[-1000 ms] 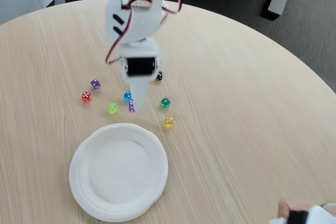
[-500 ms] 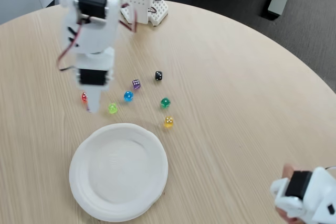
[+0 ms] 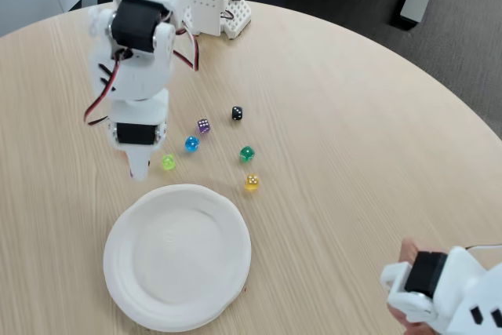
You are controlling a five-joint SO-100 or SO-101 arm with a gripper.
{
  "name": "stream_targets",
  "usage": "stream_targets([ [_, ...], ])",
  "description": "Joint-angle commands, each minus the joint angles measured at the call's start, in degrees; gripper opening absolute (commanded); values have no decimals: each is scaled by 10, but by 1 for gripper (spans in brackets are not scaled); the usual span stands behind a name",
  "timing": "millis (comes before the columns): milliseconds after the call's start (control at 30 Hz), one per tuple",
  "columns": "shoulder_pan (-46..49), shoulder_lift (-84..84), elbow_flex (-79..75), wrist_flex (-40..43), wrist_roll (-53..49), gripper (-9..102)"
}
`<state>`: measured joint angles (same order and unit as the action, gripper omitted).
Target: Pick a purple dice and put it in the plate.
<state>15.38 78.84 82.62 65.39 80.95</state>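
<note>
My white gripper [image 3: 140,167] points straight down just past the upper left rim of the white plate [image 3: 133,288], a little above the table. Its fingers close to one narrow tip. The purple dice they closed on beside the blue die is hidden between them. Another purple dice [image 3: 203,125] lies on the table to the right of the arm, above the blue die [image 3: 191,143]. The arm's body covers the table left of that.
A lime die [image 3: 168,162] sits right beside the gripper tip. Green [image 3: 247,153], yellow [image 3: 252,183] and black [image 3: 237,114] dice lie farther right. The arm's base [image 3: 220,9] stands at the back. A hand on a white controller [image 3: 435,288] shows at the bottom right.
The gripper swung left from beside the blue die, then edged down toward the plate's rim. The purple dice at its tip has left the table. Another purple dice came into view.
</note>
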Motion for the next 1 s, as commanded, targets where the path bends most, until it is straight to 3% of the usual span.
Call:
stream_targets([
  [0, 3, 6, -34, -8, -6, 0],
  [400, 1, 5, -53, -8, 15, 0],
  [967, -115, 6, -52, 1, 54, 0],
])
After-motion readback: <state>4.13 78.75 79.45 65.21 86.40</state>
